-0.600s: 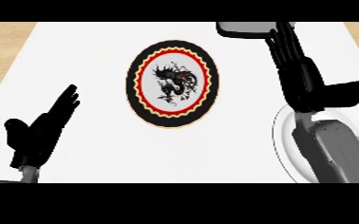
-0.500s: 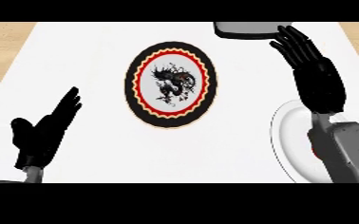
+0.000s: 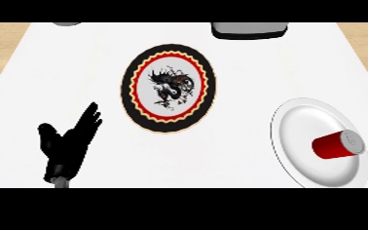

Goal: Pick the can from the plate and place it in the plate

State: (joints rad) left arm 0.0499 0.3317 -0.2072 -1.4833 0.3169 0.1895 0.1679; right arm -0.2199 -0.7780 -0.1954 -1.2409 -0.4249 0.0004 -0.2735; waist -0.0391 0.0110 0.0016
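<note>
Here's the white surface (image 3: 79, 73) from above, and the red can (image 3: 336, 145) stands upright on the white plate (image 3: 302, 122) at the right, its grey end turned up. The can sits in the plate's right half, touching the plate, with nothing holding it. Over in the middle lies the patterned plate (image 3: 170, 89), black-rimmed with a red and cream scalloped ring and a dark dragon figure on its pale centre; it carries nothing. The two plates are apart, a strip of bare surface between them. Down at lower left, the left hand (image 3: 67, 147) shows near the bottom edge, fingers straight and spread upward, thumb out to the side, gripping nothing; it rests there, well apart from the can and just left of the patterned plate. The right hand does not show anywhere in this view. At the top edge, a grey object (image 3: 248, 29) with a dark base sits on the surface above the patterned plate, cut off by the frame, and a small grey shape (image 3: 67, 24) peeks in at the top left; what either is, I cannot tell. Tan flooring shows at both upper corners beyond the surface.
</note>
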